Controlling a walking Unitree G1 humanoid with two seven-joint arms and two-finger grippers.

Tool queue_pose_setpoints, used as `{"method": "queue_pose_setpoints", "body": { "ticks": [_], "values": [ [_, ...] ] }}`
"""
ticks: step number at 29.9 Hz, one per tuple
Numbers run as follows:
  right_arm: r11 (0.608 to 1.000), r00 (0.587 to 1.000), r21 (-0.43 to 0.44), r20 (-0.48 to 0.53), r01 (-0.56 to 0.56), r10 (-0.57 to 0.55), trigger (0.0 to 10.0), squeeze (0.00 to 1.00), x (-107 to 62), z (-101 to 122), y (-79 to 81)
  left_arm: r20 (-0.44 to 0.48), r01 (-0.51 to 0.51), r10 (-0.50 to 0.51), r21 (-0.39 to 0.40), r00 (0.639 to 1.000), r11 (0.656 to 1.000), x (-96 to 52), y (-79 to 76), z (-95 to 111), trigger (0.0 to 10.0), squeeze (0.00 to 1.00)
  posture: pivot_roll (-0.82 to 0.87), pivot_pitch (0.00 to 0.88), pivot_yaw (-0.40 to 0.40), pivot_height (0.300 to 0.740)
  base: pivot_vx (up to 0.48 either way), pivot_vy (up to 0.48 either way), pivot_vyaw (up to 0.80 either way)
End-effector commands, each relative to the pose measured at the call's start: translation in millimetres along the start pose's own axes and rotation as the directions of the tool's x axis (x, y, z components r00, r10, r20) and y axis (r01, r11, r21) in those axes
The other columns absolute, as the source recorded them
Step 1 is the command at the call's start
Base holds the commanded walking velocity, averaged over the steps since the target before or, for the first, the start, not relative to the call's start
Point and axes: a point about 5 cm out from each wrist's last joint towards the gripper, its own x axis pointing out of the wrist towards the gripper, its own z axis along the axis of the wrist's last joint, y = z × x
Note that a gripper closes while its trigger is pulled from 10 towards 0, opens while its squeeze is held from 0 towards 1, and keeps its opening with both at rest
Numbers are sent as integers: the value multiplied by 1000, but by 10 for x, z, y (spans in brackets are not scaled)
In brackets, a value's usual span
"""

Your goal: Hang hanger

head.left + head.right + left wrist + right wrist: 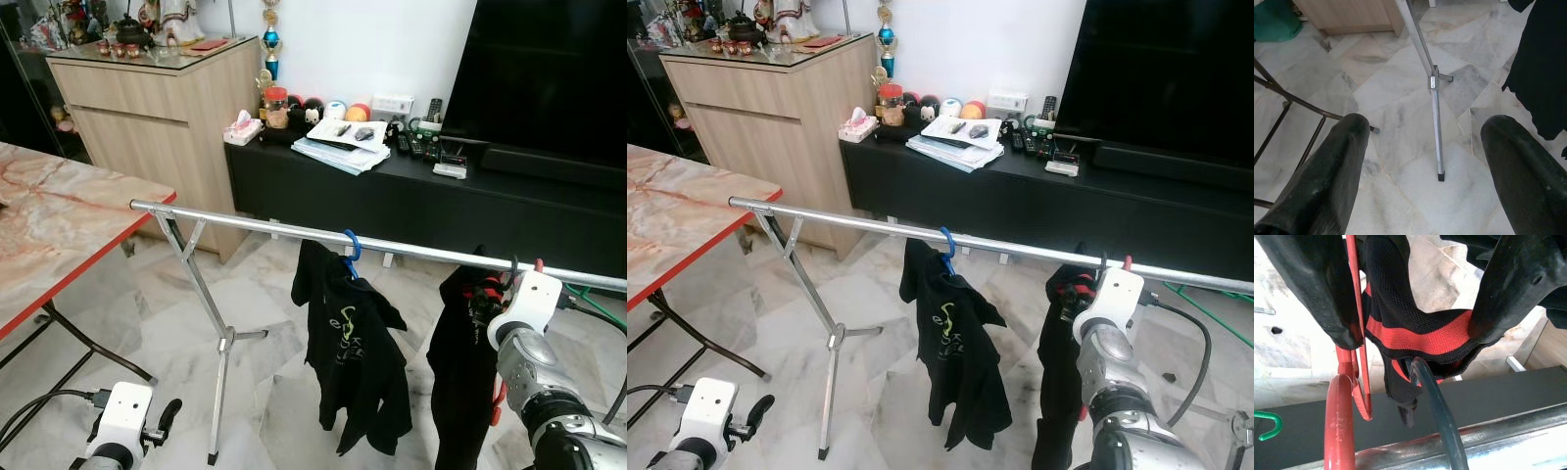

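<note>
Left eye view: my left gripper [168, 411] hangs low at about 7 o'clock, doing nothing. In the left wrist view its two fingers [1327, 181] are wide apart with only floor [1400, 98] between them. They hold nothing.

A little to the right stands the drying rack. Its long silver rail [255, 227] runs from 9 o'clock to 3 o'clock. Near the middle, a black shirt [353, 362] hangs on a blue hanger [352, 250] whose hook is over the rail. That one looks done.

Farther right, at about 4 o'clock, my right gripper [490, 289] is up at the rail beside a black top with red stripes [460, 352]. In the right wrist view my fingers [1508, 289] are wide apart, on either side of the red-striped collar of that top [1420, 338], near its dark hanger [1354, 308]. Two hooks, a red hook [1338, 421] and a dark hook [1437, 416], curve over the shiny rail [1488, 440] and seem to sit on it.

I think the hanging is nearly done. What is left is for me to pull my arm away, if the hook stays put.
</note>
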Motion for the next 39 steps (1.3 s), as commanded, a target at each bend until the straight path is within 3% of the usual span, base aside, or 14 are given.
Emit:
{"method": "queue_pose_setpoints", "body": {
  "ticks": [1,9,19,22,29,39],
  "values": [
    [999,993,20,-117,29,-26,10000,0,-57,-335,-52,-15,-5,5,11,1000,1000,-22,43,-14,10000,0,247,16,39,740,0,0,0],
    [999,999,-8,-12,-38,38,10000,0,-39,-192,15,-9,-20,20,12,1000,1000,22,27,15,10000,0,236,0,33,740,0,0,0],
    [990,995,-116,56,-82,89,10000,0,-100,-305,19,-2,-62,62,-7,998,998,79,19,24,10000,0,223,0,13,740,0,0,0],
    [987,983,-123,136,-105,121,10000,0,-124,-258,27,-1,-74,74,-14,997,997,95,21,21,10000,0,210,0,14,740,0,0,0],
    [983,967,-136,210,-120,147,10000,0,-159,-231,42,-5,-79,79,-18,997,997,123,11,4,10000,0,197,0,11,740,0,0,0],
    [987,940,-117,313,-107,139,10000,0,-295,-354,43,-5,-106,105,-50,994,993,98,-14,-67,10000,0,180,0,-13,740,0,0,0]
  ]
}}
